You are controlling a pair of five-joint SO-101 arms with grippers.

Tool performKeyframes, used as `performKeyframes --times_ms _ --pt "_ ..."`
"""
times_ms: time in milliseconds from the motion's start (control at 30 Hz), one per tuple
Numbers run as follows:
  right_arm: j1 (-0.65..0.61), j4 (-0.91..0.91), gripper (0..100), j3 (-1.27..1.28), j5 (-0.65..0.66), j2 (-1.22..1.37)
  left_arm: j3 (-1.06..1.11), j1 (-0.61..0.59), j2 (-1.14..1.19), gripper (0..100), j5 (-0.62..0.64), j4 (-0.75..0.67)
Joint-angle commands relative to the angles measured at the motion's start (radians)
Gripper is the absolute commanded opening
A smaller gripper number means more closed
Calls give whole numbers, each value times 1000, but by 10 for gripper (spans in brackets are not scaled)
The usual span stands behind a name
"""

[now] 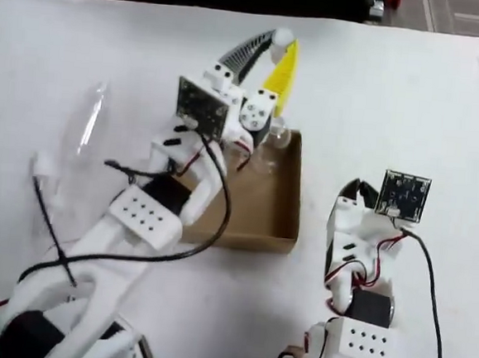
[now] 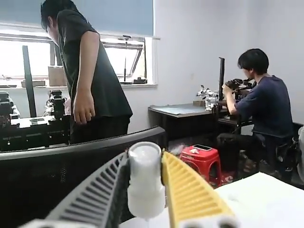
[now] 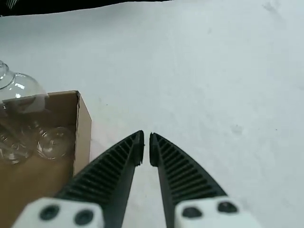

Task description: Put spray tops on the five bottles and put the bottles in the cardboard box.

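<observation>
High view: left pincer is clamping a white spray top between its grey finger and yellow finger, and is hanging beyond the far wall of the cardboard box. Left wrist view is showing the same grip: spray top is sitting between the two fingers, with the left pincer pressing on it from both sides. Clear bottles are lying in the box's far corner, behind the left pincer's fingers and below its wrist. A lone bottle is lying on its side on the white table, outside the box and well off to the left pincer's left.

Right pincer is holding its black fingers almost together, with just a slit between the tips. It is gripping nothing and sitting over bare table. Cardboard box is sitting just beside the right pincer, on its left, with clear bottles inside near that wall.
</observation>
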Motion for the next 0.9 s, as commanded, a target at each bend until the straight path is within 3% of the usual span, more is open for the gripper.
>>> performKeyframes --times_ms 0,867 --pt "-4 -22 21 -9 11 -2 17 7 -102 24 -8 -26" --pt "-4 -22 21 -9 11 -2 107 35 -137 24 -11 -32"
